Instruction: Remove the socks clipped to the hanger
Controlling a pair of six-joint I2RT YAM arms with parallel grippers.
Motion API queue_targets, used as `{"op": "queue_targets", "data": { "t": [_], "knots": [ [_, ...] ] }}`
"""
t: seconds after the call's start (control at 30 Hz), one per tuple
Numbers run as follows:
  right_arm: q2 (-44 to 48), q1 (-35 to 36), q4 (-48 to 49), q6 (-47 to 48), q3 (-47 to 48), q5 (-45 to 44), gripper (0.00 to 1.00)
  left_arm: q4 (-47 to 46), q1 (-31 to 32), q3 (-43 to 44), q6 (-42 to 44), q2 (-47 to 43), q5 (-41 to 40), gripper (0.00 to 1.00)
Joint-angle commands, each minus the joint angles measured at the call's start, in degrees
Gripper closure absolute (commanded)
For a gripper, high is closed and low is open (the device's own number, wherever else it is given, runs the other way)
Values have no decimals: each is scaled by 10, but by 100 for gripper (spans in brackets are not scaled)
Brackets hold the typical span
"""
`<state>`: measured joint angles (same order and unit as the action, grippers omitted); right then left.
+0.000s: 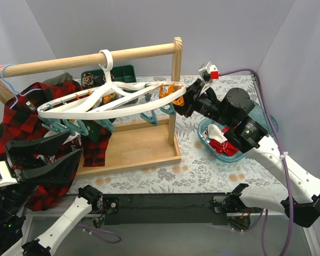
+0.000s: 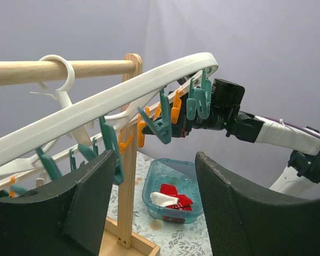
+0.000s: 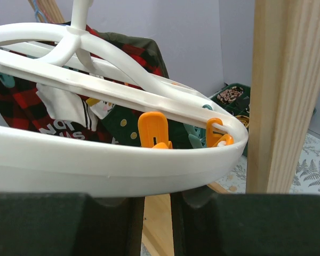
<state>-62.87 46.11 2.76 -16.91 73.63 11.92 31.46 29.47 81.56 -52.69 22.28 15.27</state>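
The white oval hanger hangs by its hook from the wooden rail, its right end tilted up. A dark green sock with gold dots is clipped under its left half and also shows in the right wrist view, beside a white-cuffed sock. My right gripper is at the hanger's right end, just under the rim near the orange clips. Its jaws are almost closed, with something likely between them. My left gripper is half open and empty, raised at the left.
A clear blue bin right of the stand holds red and white socks, and it also shows in the left wrist view. The wooden stand's post is beside my right gripper. A red-black plaid shirt hangs at the left. A green box sits behind.
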Motion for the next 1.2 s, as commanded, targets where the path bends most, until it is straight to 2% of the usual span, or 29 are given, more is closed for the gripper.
{"op": "queue_targets", "data": {
  "t": [0.0,0.2,0.33,0.4,0.73,0.9,0.93,1.07,1.17],
  "knots": [
    [-15,-31,42,-44,-8,27,75,15,1,14,14,11,-31,40],
    [-26,-43,46,-48,-30,36,68,-14,1,-3,-5,40,-19,40],
    [-15,-43,40,-41,-52,32,52,-46,1,-25,-23,52,-12,40],
    [-3,-43,32,-37,-66,25,49,-53,1,-32,-25,64,-8,40],
    [51,-44,-52,-11,-87,-8,25,-78,1,-62,-44,87,26,41],
    [84,-44,-115,16,-75,-37,21,-85,1,-73,-51,88,37,41],
    [89,-44,-132,29,-70,-35,20,-86,1,-75,-53,88,38,41],
    [113,-40,-141,48,-51,64,18,-88,1,-79,-54,85,35,41],
    [115,-17,-141,50,-37,80,14,-91,1,-84,-57,84,37,41]
  ]
}}
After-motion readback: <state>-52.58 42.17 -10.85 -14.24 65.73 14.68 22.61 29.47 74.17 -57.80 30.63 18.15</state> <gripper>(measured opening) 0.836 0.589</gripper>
